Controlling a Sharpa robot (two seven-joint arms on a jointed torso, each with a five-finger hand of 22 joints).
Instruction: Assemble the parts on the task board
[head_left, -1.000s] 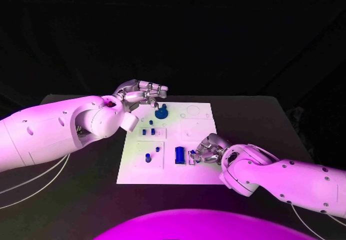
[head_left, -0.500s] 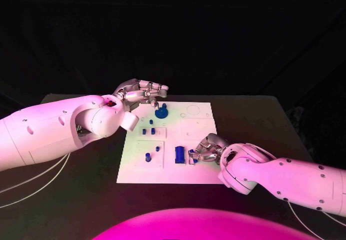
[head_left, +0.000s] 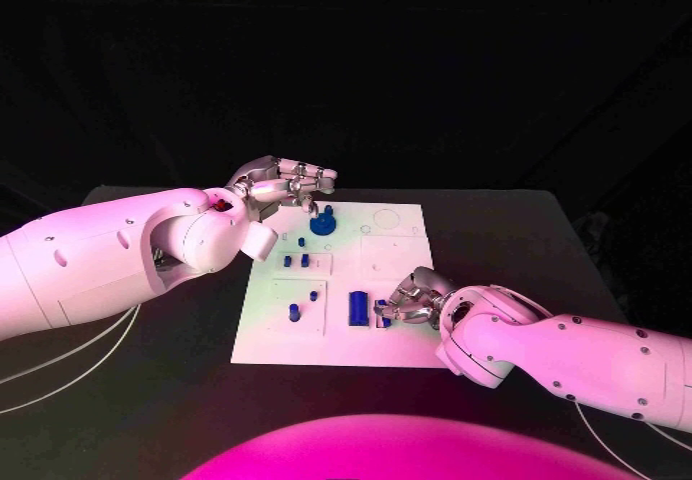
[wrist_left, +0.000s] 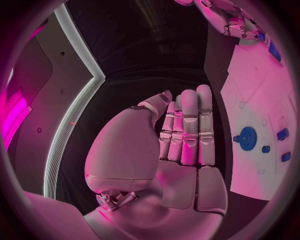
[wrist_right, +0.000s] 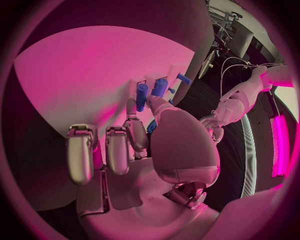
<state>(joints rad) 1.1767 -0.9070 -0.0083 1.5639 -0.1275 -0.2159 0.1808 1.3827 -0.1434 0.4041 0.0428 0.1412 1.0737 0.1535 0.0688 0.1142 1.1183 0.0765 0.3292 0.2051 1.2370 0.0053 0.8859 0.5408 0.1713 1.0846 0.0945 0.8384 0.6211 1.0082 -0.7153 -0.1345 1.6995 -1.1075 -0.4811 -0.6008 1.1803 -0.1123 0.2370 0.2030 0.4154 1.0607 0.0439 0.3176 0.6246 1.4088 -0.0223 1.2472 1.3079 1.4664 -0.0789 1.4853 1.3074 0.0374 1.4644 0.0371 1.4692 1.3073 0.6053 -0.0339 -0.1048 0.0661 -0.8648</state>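
Barely anything moved: your right hand (head_left: 408, 300) has crept slightly left along the board (head_left: 389, 262) and stays curled on its near right part, fingers against a small blue part (head_left: 382, 307) beside the tall blue block (head_left: 358, 307); can't tell if it's actually gripped. Left hand (head_left: 283, 184) still hovers at the board's far left corner, fingers straight and together, holding nothing, just by the round blue part (head_left: 322, 224).

A black table (head_left: 490, 215) — the white task board (head_left: 389, 270) lies flat at its middle.
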